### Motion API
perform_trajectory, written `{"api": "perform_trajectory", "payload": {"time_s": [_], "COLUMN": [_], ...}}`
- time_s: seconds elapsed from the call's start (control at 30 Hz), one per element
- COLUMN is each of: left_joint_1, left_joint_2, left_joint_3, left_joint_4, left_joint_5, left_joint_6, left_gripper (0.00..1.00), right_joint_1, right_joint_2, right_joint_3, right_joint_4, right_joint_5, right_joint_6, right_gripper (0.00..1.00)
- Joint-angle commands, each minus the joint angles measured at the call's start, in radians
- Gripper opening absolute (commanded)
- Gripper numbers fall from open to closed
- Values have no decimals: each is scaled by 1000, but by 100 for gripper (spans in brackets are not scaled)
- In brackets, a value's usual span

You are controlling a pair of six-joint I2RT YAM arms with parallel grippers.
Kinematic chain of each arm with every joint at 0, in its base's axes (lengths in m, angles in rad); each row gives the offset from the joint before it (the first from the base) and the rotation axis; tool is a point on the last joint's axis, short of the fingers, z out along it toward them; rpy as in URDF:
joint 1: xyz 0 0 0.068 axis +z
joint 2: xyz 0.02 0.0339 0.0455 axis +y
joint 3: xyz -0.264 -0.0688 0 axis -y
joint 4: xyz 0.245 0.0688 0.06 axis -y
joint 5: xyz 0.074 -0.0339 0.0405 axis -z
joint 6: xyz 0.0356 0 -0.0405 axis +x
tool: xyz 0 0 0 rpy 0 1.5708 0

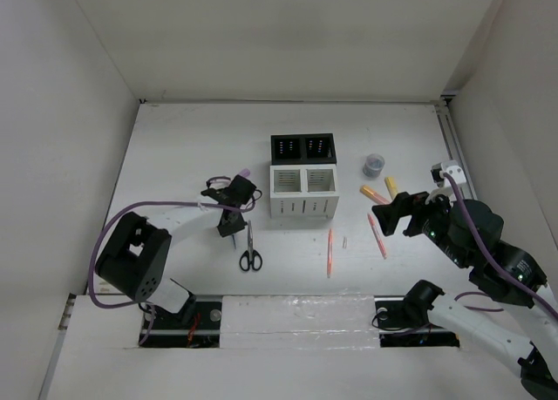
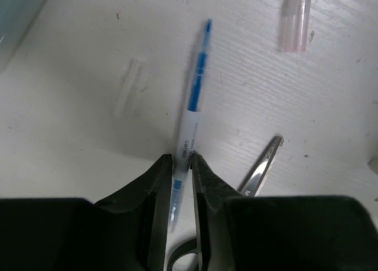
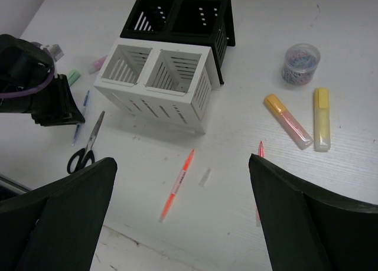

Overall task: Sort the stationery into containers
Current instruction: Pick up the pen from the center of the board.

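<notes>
The left claw (image 2: 182, 160), by far the nearer, pinches the blue pen (image 2: 194, 97) near its lower end, on the surface (image 2: 65, 165) to the lower left of the containers (image 1: 303, 178) in the top view. The pen's long axis runs from the bottom centre of the left wrist view up toward the top centre, leaning slightly right, straight out from the claw. The right claw (image 3: 183, 224) hangs spread wide and empty.

Top view, from left gripper (image 2: 182, 162): scissors (image 1: 250, 247) crowd 5 o'clock, just beside blue pen (image 2: 192, 100). Containers (image 1: 302, 210) block 2 o'clock. Bare table (image 1: 174, 156) passable 11 o'clock.
</notes>
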Motion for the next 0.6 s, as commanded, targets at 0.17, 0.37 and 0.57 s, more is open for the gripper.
{"api": "perform_trajectory", "payload": {"time_s": [0.17,0.37,0.57], "left_joint_1": [2,2,-47], "left_joint_2": [61,80,89], "left_joint_3": [-21,-30,11], "left_joint_4": [16,37,-5], "left_joint_5": [39,69,33], "left_joint_6": [18,30,31], "left_gripper": [5,0,0], "right_joint_1": [-4,-4,-4], "right_joint_2": [-8,-8,-17], "right_joint_3": [3,3,3], "right_joint_4": [49,40,40], "right_joint_5": [-10,-19,-19], "right_joint_6": [9,18,18], "right_gripper": [100,100,100]}}
